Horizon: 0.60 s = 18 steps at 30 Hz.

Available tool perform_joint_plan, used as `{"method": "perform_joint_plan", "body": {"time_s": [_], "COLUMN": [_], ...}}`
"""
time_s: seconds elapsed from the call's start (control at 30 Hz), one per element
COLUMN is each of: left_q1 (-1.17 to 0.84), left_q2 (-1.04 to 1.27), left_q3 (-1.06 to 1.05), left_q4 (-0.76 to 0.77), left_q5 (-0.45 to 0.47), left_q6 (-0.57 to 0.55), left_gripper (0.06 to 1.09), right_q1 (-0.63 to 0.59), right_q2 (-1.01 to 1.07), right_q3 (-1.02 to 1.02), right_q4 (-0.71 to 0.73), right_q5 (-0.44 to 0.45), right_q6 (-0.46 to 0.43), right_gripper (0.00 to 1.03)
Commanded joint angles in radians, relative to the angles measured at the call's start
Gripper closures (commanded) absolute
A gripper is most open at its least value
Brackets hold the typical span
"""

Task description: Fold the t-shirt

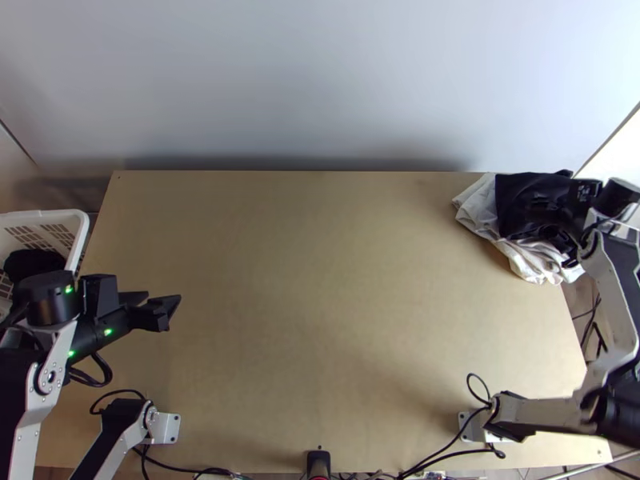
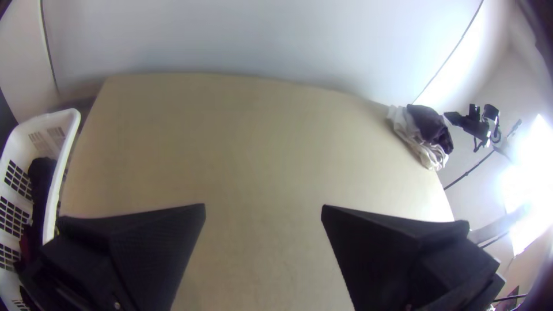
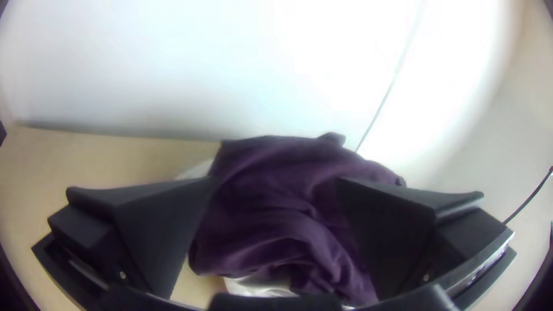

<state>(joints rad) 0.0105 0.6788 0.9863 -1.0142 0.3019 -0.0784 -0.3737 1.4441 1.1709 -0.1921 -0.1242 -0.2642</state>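
At the far right corner of the tabletop [image 1: 320, 280], a dark purple cloth [image 3: 271, 213] is seen bunched on top of a crumpled white cloth [image 1: 528, 260]; which of them is the t-shirt cannot be told. The right end effector [image 1: 586, 192] is held above this pile, and its two fingers are spread wide, with the purple cloth seen between them. The left end effector [image 1: 160, 302] is held over the left part of the tabletop, also spread wide, and nothing is gripped by it. Beside the left edge, dark cloth [image 2: 41, 178] is contained in a white plastic basket [image 2: 69, 124].
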Motion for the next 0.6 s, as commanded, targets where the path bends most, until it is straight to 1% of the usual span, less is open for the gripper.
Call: {"method": "perform_joint_plan", "body": {"time_s": [0.0,0.1,0.2,0.27,0.3,0.37,0.47,0.57], "left_q1": [0.002,0.003,0.003,0.003,0.003,0.003,-0.006,-0.018], "left_q2": [-0.059,-0.11,-0.186,-0.254,-0.291,-0.364,-0.47,-0.479], "left_q3": [-0.005,-0.04,-0.115,-0.181,-0.219,-0.298,-0.39,-0.442], "left_q4": [0.063,0.105,0.169,0.213,0.236,0.279,0.341,0.351], "left_q5": [-0.024,-0.041,-0.084,-0.115,-0.127,-0.136,-0.167,-0.193], "left_q6": [0.002,0.035,0.089,0.114,0.123,0.123,0.124,0.134], "left_gripper": [0.11,0.11,0.11,0.11,0.11,0.11,0.11,0.11], "right_q1": [0.068,0.136,0.26,0.338,0.383,0.397,0.401,0.44], "right_q2": [-0.209,-0.358,-0.531,-0.649,-0.708,-0.83,-0.915,-0.996], "right_q3": [0.032,-0.022,-0.123,-0.203,-0.254,-0.369,-0.464,-0.563], "right_q4": [-0.078,-0.09,-0.098,-0.132,-0.15,-0.182,-0.27,-0.319], "right_q5": [-0.003,-0.002,0.005,0.035,0.044,0.043,0.044,0.069], "right_q6": [0.043,0.092,0.126,0.172,0.209,0.227,0.243,0.218], "right_gripper": [0.04,0.04,0.04,0.04,0.04,0.04,0.04,0.04]}}
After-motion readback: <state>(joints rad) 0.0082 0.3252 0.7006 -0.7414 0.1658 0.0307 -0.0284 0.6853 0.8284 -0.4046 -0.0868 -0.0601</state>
